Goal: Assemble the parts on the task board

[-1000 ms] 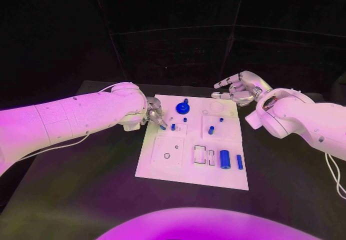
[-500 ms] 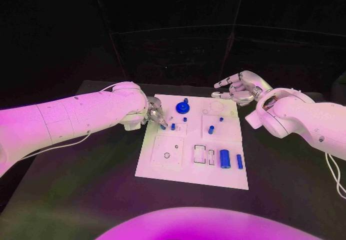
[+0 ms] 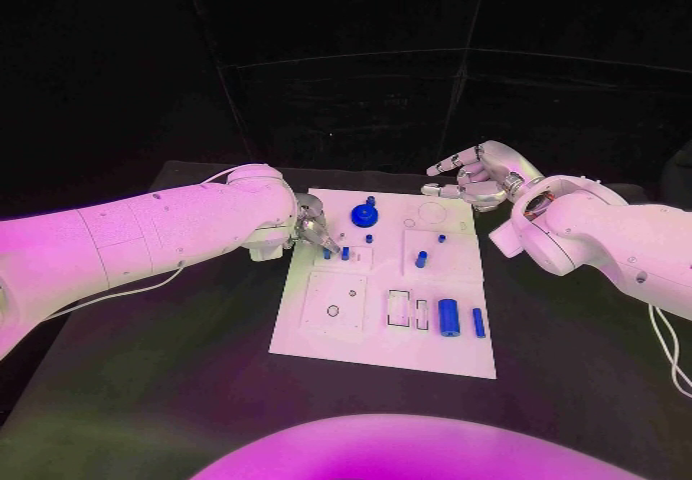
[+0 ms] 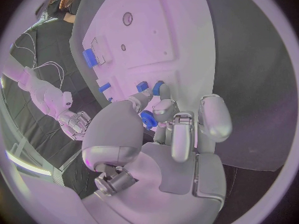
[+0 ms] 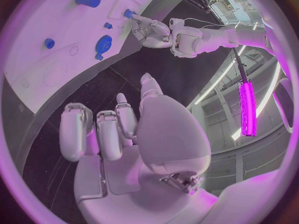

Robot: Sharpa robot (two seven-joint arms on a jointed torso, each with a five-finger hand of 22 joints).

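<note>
While our silver left hand (image 3: 309, 232) hovers over the white task board (image 3: 378, 330), our right hand's (image 3: 476, 175) fingers hang spread, holding nothing.

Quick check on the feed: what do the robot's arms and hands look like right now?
Both arms have smooth, rounded white shells. The left arm has a thin pale cable along its underside; the right arm has one near its lower edge. The left hand and right hand are silver metal with pale, rounded fingers.

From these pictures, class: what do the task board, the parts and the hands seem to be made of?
Task board: probably matte white plastic, a flat, even sheet with cut recesses and no glare. Parts, such as the big cylinder: likely smooth plastic, uniform blue. Left hand and right hand: silvery with soft sheen, metal or coated plastic; can't tell.
</note>
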